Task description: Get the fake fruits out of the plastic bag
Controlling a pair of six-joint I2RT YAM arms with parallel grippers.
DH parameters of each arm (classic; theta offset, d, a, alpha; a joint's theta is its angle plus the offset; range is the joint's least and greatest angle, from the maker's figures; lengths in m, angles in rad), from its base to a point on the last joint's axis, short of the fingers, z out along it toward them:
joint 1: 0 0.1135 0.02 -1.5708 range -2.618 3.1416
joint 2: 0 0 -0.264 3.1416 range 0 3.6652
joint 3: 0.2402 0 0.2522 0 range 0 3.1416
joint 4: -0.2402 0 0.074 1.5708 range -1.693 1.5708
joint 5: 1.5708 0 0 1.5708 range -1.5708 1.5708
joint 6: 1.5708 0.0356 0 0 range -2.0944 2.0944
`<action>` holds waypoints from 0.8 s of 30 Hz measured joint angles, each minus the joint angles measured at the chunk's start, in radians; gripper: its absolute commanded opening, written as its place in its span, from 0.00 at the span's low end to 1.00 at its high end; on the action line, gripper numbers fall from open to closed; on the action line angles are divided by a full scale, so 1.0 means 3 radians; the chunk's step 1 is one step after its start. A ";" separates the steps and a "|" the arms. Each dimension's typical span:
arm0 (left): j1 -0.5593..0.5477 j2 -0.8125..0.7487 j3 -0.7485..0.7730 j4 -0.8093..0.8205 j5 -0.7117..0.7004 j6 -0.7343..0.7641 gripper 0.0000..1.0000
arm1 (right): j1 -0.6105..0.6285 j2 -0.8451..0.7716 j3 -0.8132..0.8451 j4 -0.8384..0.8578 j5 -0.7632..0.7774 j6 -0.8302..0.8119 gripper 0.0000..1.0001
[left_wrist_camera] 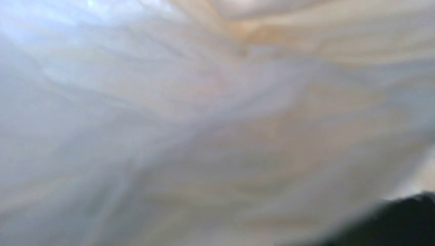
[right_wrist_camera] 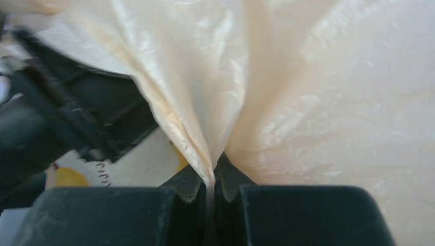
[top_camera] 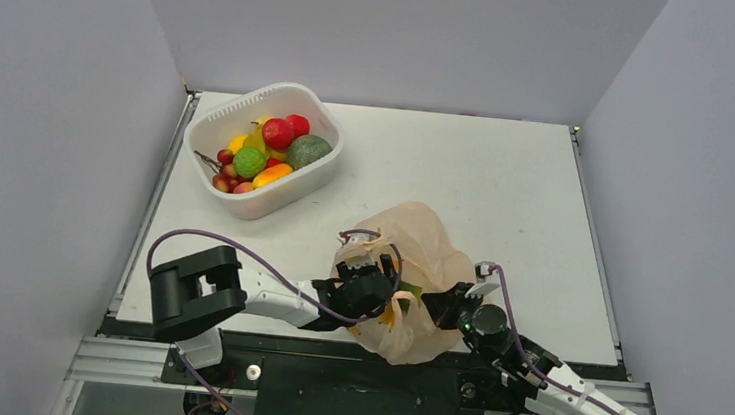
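Basket (top_camera: 268, 204) and fake fruits (top_camera: 266, 148) sit near the table's (top_camera: 506, 180) far left corner. The white basket holds red, green, yellow and orange pieces, well apart from both grippers.

The left arm reaches in from the near left edge. The left gripper (top_camera: 374, 280) lies against the left side of the plastic bag (top_camera: 421, 242), at its crumpled opening. From above its fingers show, spread apart against the bag, and its own camera shows only blurred pale bag (left_wrist_camera: 205, 128) pressed close to the lens. I cannot tell whether it is holding anything.

The peach bag is heaped at the middle of the near edge, between the two grippers and touching both. In the gap at its mouth a green fruit (top_camera: 408, 291) and a yellow fruit (top_camera: 389, 316) show, just beside the left gripper.

The right gripper (top_camera: 447, 305) comes in from the near right corner to the bag's right side. In its wrist view the right gripper (right_wrist_camera: 211, 171) is closed tight on a gathered fold of the bag (right_wrist_camera: 318, 102), and the film fans upward from the pinch.
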 measured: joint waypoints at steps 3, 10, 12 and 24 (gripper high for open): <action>0.0045 -0.0223 -0.0100 -0.0134 0.0038 0.0095 0.68 | -0.0055 -0.0018 -0.0206 0.0103 0.0072 0.0318 0.00; 0.0169 -0.0532 -0.0460 0.0027 0.0453 0.0164 0.68 | -0.0273 0.0636 -0.0209 0.0726 -0.0032 0.0654 0.00; 0.0216 -0.0573 -0.0558 0.0107 0.0595 0.0168 0.68 | -0.0343 0.0952 -0.0207 0.1029 -0.0132 0.0684 0.00; 0.0284 -0.0973 -0.0888 0.0415 0.0795 0.0226 0.68 | -0.0649 0.3702 0.0262 0.3666 -0.1619 0.0805 0.00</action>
